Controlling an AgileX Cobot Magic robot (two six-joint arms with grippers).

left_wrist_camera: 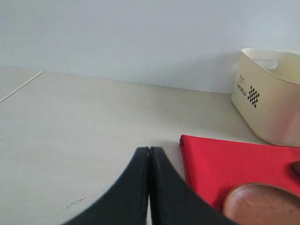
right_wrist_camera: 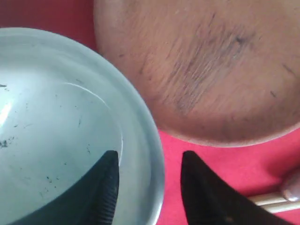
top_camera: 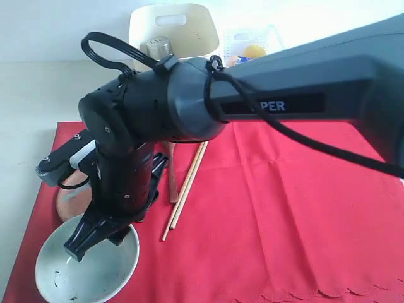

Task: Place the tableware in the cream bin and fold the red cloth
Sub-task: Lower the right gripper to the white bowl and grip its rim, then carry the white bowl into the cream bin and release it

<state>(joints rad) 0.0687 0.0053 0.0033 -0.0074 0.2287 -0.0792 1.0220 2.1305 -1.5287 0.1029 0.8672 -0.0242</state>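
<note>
Closest up, the pale green-white speckled bowl (top_camera: pixel 85 268) is sitting on the near left corner of the red cloth (top_camera: pixel 284 208). The right gripper (right_wrist_camera: pixel 149 157) is hanging over its rim w/ fingers spread, one inside and one outside, not pinching. The brown plate (top_camera: pixel 69 202) is lying just behind the bowl, partly hidden by the arm. Light chopsticks (top_camera: pixel 186 183) & a dark spoon (top_camera: pixel 172 183) are lying side by side further in. The cloth is lying flat, its near edge scalloped. At the back the cream bin (top_camera: pixel 196 31) is holding a steel cup (top_camera: pixel 158 47), w/ a white basket (top_camera: pixel 274 38) beside it. The left gripper (left_wrist_camera: pixel 149 152) is hovering over the table (left_wrist_camera: pixel 70 131) by the cloth, fingers pressed together, empty.
</note>
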